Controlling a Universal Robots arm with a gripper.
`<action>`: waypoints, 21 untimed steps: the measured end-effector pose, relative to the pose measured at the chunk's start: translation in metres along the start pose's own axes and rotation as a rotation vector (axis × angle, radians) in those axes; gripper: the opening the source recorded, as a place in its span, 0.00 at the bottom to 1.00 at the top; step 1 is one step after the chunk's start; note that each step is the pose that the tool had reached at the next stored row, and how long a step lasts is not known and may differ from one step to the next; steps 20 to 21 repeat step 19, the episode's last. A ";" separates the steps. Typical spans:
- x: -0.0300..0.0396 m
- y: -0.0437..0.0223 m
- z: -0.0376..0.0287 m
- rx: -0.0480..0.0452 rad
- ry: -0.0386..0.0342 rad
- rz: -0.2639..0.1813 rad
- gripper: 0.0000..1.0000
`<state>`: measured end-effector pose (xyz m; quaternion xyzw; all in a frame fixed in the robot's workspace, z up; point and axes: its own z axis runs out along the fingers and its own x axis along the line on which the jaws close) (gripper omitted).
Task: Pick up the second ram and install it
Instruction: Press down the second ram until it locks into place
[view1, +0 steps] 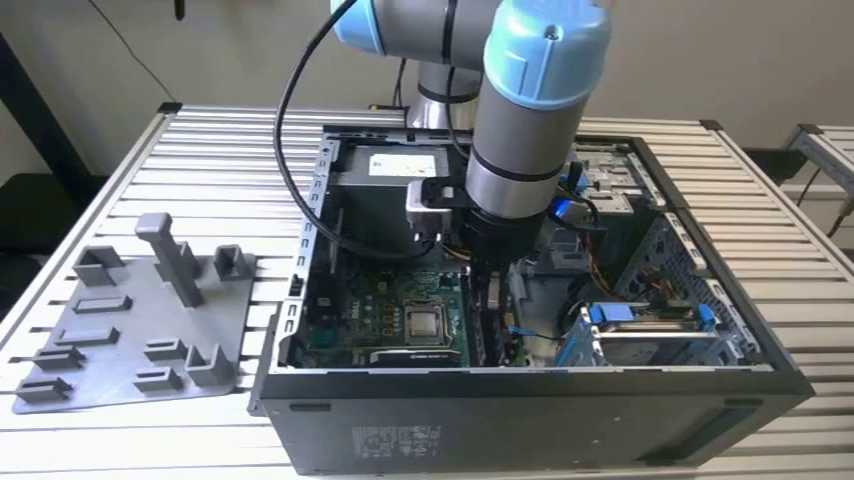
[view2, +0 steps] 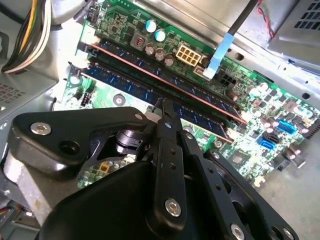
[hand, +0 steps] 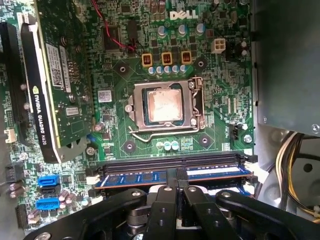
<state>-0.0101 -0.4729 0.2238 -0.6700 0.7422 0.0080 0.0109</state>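
Slatted table, open computer case, arm lowered inside.

Nearest in both wrist views, the end effector is seen with fingers drawn together over the second ram, which lies in its socket beside an empty black slot; nothing is gripped. Seating is judged underway, even downward pressure being called for. Farther off, the motherboard is seen.

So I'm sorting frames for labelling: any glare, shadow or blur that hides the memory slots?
Exterior view: the arm blocks and shades the slots inside the case. Second wrist view: glare washes out the case floor at one edge, but the ram reads clearly; the gripper looms dark in front. First wrist view: even light, processor socket sharp, ram partly behind the gripper.
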 end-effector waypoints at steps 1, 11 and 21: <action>0.0001 0.0000 0.0015 -0.0002 0.0008 0.000 0.11; -0.0005 0.0000 -0.0151 0.0001 -0.0011 -0.002 0.11; -0.0006 -0.0001 -0.0188 0.0002 -0.0012 -0.002 0.11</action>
